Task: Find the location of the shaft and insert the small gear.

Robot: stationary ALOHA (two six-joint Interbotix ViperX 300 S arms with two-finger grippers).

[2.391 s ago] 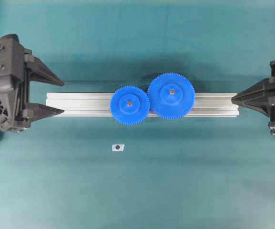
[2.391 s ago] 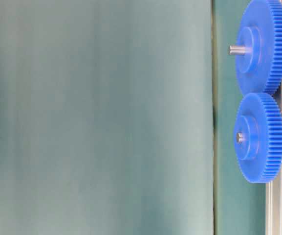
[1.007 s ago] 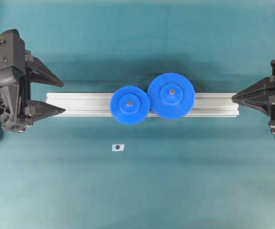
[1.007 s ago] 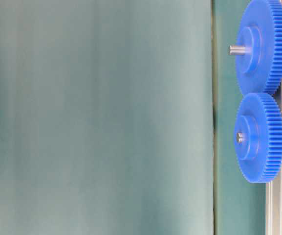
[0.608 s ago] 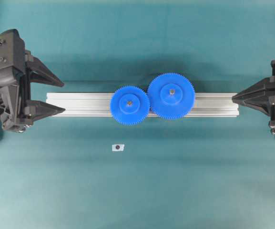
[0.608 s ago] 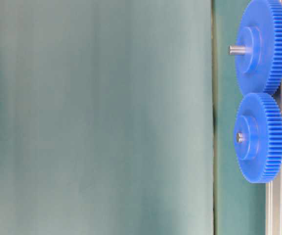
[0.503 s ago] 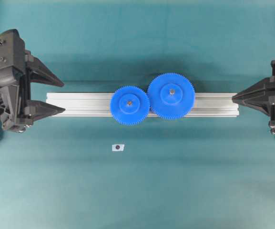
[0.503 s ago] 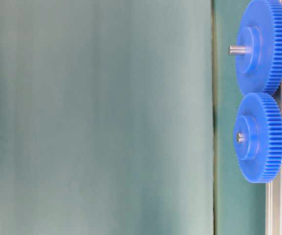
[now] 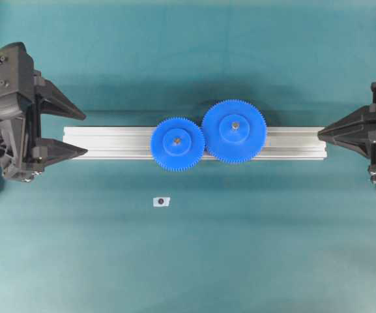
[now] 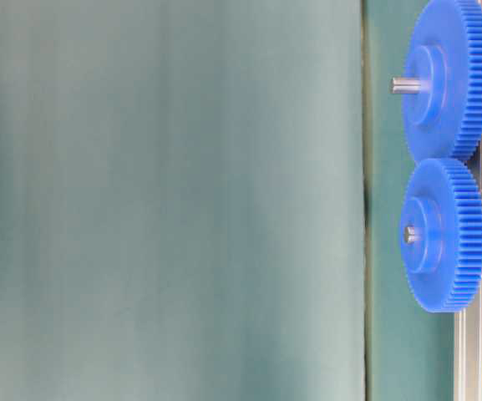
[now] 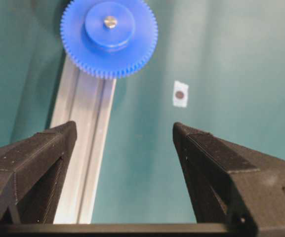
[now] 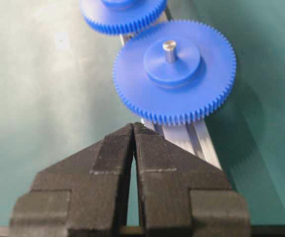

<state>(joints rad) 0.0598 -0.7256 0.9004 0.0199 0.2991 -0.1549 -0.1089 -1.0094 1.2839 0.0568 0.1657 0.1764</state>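
The small bright blue plastic gear (image 9: pixel 177 143) with teeth all round sits on top of the long silver metal rail (image 9: pixel 109 143), a little left of the rail's middle. The thin silver-grey metal shaft (image 11: pixel 110 21) pokes up through the hole in the gear's round hub, and only its tip shows. The gear is on the shaft.

The big blue plastic gear (image 9: pixel 234 130) sits on the rail too, just to the right of the small one. Their teeth meet where the two gears touch. A grey metal pin (image 12: pixel 169 49) sticks up out of the big gear's hub, higher than the shaft does in the small gear.

The rail lies flat on the green cloth table (image 9: pixel 253 261). On the cloth, near the front side of the rail and below the small gear, lies a tiny white square piece with a dark dot (image 9: pixel 161 201). It does not touch the rail.

The black left gripper (image 9: pixel 86 134) is at the rail's left end. Its jaws are wide apart and hold nothing. One finger is over the rail's end and the other is past the rail's back edge.

The black right gripper (image 9: pixel 319 135) points at the rail's right end. Its jaws are pressed together with nothing between them.
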